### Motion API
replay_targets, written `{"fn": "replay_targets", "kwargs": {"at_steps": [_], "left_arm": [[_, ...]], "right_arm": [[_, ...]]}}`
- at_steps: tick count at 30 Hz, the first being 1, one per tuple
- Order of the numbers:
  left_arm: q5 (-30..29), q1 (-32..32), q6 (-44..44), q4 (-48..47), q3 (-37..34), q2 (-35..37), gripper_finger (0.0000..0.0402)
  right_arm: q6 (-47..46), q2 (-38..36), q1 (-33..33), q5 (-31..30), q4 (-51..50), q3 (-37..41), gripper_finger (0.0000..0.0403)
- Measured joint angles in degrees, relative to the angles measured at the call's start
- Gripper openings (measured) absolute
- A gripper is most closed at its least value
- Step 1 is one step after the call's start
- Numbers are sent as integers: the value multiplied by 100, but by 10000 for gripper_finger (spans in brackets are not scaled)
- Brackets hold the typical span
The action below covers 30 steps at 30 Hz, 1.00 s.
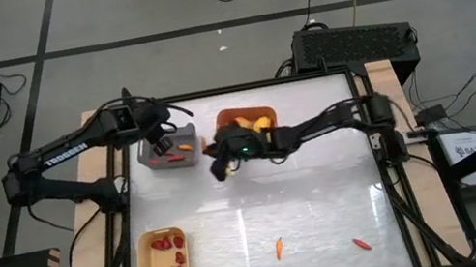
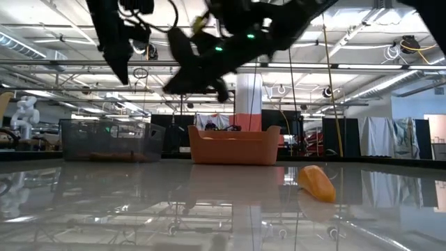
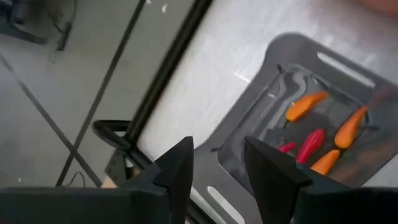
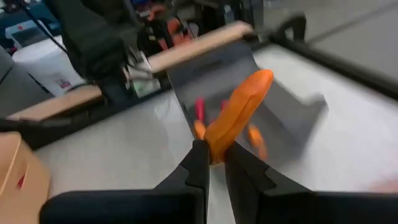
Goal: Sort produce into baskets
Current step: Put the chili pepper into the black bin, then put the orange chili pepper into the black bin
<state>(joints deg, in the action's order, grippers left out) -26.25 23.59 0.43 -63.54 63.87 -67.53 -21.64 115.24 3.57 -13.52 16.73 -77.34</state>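
Observation:
The grey basket [image 1: 170, 152] stands at the far left of the table and holds several orange and red chilli peppers [image 3: 311, 140]. My left gripper [image 3: 217, 155] hovers open over it [image 1: 162, 146], with nothing between its fingers. My right gripper [image 4: 213, 149] is shut on an orange chilli pepper [image 4: 239, 112]. It hangs above the table just right of the grey basket [image 1: 220, 164]. Behind it, the orange basket [image 1: 245, 117] holds yellow-orange fruits [image 1: 261, 124]. The pale yellow basket [image 1: 163, 265] at the near left holds red berries [image 1: 171, 245]. My right gripper pinches the chilli pepper by its lower end [image 4: 214, 146] between its two fingers. The fingers come from the table's right side, slanting a little downward. The pepper juts out past the fingertips toward the grey basket, lifted clear of the table.
Two loose chilli peppers [image 1: 279, 247] [image 1: 363, 243] lie on the white table near its front edge. In the low view, an orange-yellow piece [image 2: 317, 183] lies on the table in front of the orange basket [image 2: 230, 146]. The table's middle and right are otherwise bare.

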Motion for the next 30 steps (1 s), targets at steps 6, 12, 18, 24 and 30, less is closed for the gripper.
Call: {"fn": "replay_targets", "kwargs": {"at_steps": [6,12,18,24,30], "left_arm": [[238,214,414,326,-723,-11,150],[236,330,719,431,-1196,355,150],[233,565,813,609,-1480,794,150],[583,682,849,842,-1503,952,150],[816,678,754,956,-1503,953,150]], "right_arm": [[351,1076,179,13,-449,-1469,32],[616,1697,286,20,-946,-2396,33],[789,1820,336,21,-1086,-2525,68],[755,1761,383,21,-1362,-2527,122],[791,1676,367,64,-1867,-2523,165]]}}
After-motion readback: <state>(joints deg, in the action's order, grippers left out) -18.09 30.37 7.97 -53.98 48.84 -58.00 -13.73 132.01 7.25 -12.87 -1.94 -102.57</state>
